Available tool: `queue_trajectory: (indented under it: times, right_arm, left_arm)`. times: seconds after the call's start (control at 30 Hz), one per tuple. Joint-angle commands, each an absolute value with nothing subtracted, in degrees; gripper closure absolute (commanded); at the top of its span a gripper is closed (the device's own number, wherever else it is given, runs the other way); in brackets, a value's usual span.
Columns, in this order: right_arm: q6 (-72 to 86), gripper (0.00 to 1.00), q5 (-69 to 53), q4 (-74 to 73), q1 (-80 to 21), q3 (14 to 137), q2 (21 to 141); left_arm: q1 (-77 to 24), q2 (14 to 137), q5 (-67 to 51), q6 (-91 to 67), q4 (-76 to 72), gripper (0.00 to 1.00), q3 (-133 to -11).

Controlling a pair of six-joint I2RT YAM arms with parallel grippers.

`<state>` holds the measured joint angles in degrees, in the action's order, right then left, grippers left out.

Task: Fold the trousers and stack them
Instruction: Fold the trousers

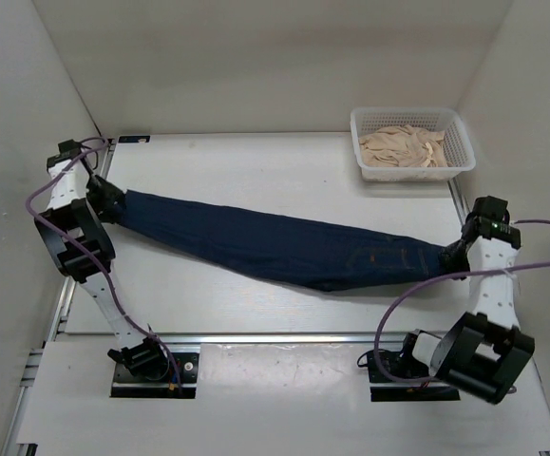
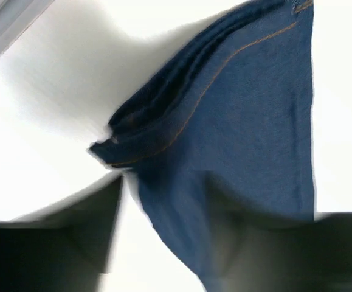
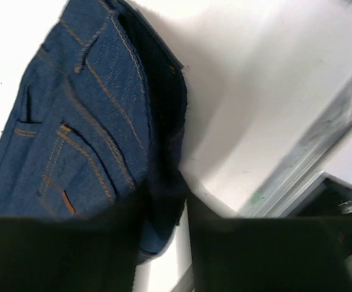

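Observation:
The trousers [image 1: 275, 245], dark navy jeans folded lengthwise, lie stretched in a long band across the table from upper left to lower right. My left gripper [image 1: 113, 204] is at the leg hems. In the left wrist view the hem cloth [image 2: 242, 109] hangs between the blurred fingers, and white table shows between the left finger [image 2: 84, 231] and the cloth, so the jaws of the left gripper [image 2: 163, 243] stand parted. My right gripper [image 1: 450, 255] is at the waist end. Close up, the right gripper [image 3: 166, 237] is opening at the dark waistband edge beside the stitched pockets [image 3: 84, 115].
A white mesh basket [image 1: 447, 122] holding beige cloth [image 1: 403, 147] stands at the back right of the table. A metal rail [image 1: 275, 337] runs along the table's near edge by the arm bases. White walls close in on the left, the back and the right.

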<state>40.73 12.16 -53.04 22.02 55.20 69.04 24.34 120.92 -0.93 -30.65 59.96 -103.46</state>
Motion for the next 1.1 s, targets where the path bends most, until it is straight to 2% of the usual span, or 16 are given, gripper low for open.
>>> queue_trajectory:
  times: [0.0, 0.07, 0.13, 0.2, 0.33, 0.37, 0.53, 0.67, 0.73, 0.8, 0.83, 0.87, 0.9, 1.07]
  right_arm:
    - [36.7, 0.55, 17.3, -53.9, 22.5, 54.2, 63.0]
    - [35.3, 0.42, 17.3, -54.4, 22.5, 54.2, 62.5]
    - [34.5, 0.33, 17.3, -54.4, 22.5, 56.4, 61.8]
    - [34.5, 0.31, 17.3, -55.2, 22.5, 58.4, 61.8]
    - [34.5, 0.31, 14.3, -55.7, 22.5, 59.5, 63.8]
    - [34.5, 0.31, 13.8, -55.7, 22.5, 59.5, 64.7]
    - [34.5, 0.31, 11.9, -54.7, 22.5, 59.5, 67.0]
    - [34.5, 0.31, 11.9, -54.7, 22.5, 60.0, 68.0]
    - [35.1, 0.31, 11.9, -54.7, 22.5, 60.6, 68.0]
    - [35.6, 0.31, 11.9, -54.7, 22.5, 60.6, 68.0]
    - [35.6, 0.31, 11.9, -54.7, 22.5, 60.6, 68.0]
    - [35.6, 0.31, 11.9, -54.7, 22.5, 61.1, 68.0]
    - [36.1, 0.31, 11.9, -55.2, 22.5, 61.1, 67.5]
    - [36.1, 0.31, 10.7, -56.3, 22.5, 62.2, 65.2]
  left_arm:
    - [25.3, 114.5, 0.4, -29.1, 58.1, 0.24, -101.7]
    - [25.3, 115.4, -0.2, -28.6, 60.0, 0.0, -101.7]
    - [24.0, 116.3, 2.8, -28.6, 60.6, 0.0, -101.7]
    - [24.0, 116.3, 4.1, -30.5, 59.7, 0.02, -99.6]
    - [26.2, 116.5, 4.3, -31.0, 57.6, 0.24, -97.6]
    - [26.8, 117.2, 4.3, -31.0, 57.6, 0.26, -97.6]
    - [26.8, 123.9, 5.5, -29.9, 57.6, 0.19, -102.2]
    - [26.8, 128.9, 5.5, -29.9, 57.6, 0.19, -105.4]
    - [26.8, 131.6, 4.3, -29.9, 57.6, 0.25, -107.0]
    - [26.8, 132.8, 4.3, -29.9, 57.6, 0.39, -108.0]
    - [26.8, 132.8, 3.7, -29.9, 57.6, 0.7, -109.3]
    - [26.8, 133.7, 3.7, -29.9, 57.6, 0.84, -110.0]
    - [26.8, 133.7, 3.7, -29.9, 57.6, 0.9, -110.8]
    - [24.7, 126.7, 4.6, -29.2, 59.4, 0.9, -114.2]
